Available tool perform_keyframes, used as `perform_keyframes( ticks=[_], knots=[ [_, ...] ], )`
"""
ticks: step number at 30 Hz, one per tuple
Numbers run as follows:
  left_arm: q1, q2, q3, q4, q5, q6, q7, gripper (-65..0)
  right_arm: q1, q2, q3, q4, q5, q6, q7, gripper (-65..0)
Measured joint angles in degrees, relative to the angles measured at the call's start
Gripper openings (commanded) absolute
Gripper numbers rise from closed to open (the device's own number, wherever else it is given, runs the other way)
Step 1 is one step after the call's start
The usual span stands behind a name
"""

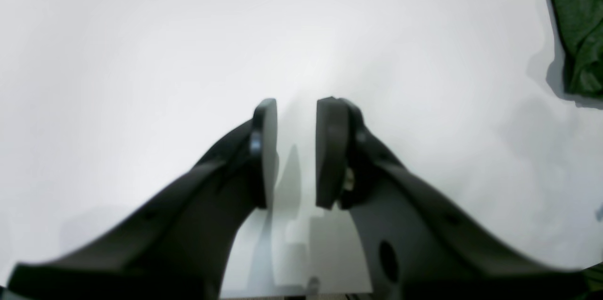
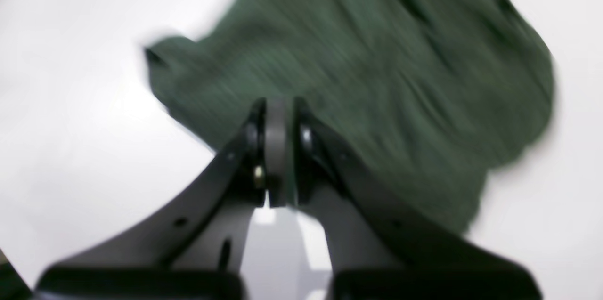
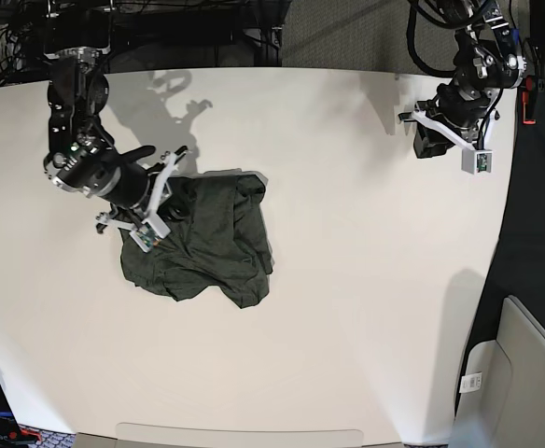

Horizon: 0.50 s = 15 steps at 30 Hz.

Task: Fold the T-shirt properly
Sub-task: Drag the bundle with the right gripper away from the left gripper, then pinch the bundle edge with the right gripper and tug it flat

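We see a white worktop [image 3: 347, 308] filling most of the base view, and on its left half lies the shirt [image 3: 202, 243], the only garment there. It is dark olive-green knit, bunched into a rumpled heap with several loose folds across it and an uneven outline; neither sleeves nor cuffs can be told apart in the heap. In the right wrist view the cloth is blurred, but we make out its heathered weave and a corner of fabric sticking out toward the left.

Our right gripper [image 2: 279, 149] hangs over the far left edge of the shirt. Its jaws are clenched, pads pressed together; whether any cloth is pinched between them we cannot tell. In the base view that arm sits at the shirt's upper left edge, overlapping the fabric.

Our left gripper [image 1: 296, 149] is well apart from the shirt, at the far right corner of the worktop in the base view. Its jaws are released, with a clear gap and bare white surface between them. Only a strip of the green cloth shows at the right edge of the left wrist view.
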Motion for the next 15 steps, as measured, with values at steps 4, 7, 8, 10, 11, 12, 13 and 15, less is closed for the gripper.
perform_keyframes(
  ticks=[4,7,8,10,11,12,13,15],
  knots=[
    [-0.1,0.0,0.0,0.0,0.0,0.0,0.0,-51.7,-2.0,2.6,5.0,1.7,2.9,-0.2,-0.3,-63.6],
    [-0.2,0.0,0.2,0.0,0.0,0.0,-0.2,-51.7,-2.6,3.8,7.6,2.0,4.5,-0.2,-0.3,-63.6],
    [-0.2,0.0,0.3,0.0,0.0,0.0,-0.1,-51.7,-2.8,4.2,7.9,2.1,4.7,-0.2,-0.4,-63.6],
    [-0.2,0.1,0.3,0.0,0.0,0.0,0.1,-51.7,-2.7,4.8,8.0,1.9,4.7,-0.2,-0.3,-63.6],
    [-0.2,0.2,0.3,0.0,0.0,0.0,0.0,-51.7,-2.6,4.8,8.0,1.7,4.7,-0.2,-0.3,-63.6],
    [-0.2,0.2,0.3,0.0,0.0,0.0,0.0,-51.7,-2.5,4.8,8.0,1.3,4.7,-0.1,-0.3,-63.6],
    [-0.2,0.2,0.3,0.0,0.0,0.0,0.0,-51.7,-2.4,4.6,7.8,0.7,3.8,-0.1,-0.1,-63.6],
    [-0.2,0.1,0.3,0.0,0.0,0.0,0.0,-51.7,-2.1,4.1,7.5,-1.4,1.2,0.0,0.4,-63.6]
  ],
)
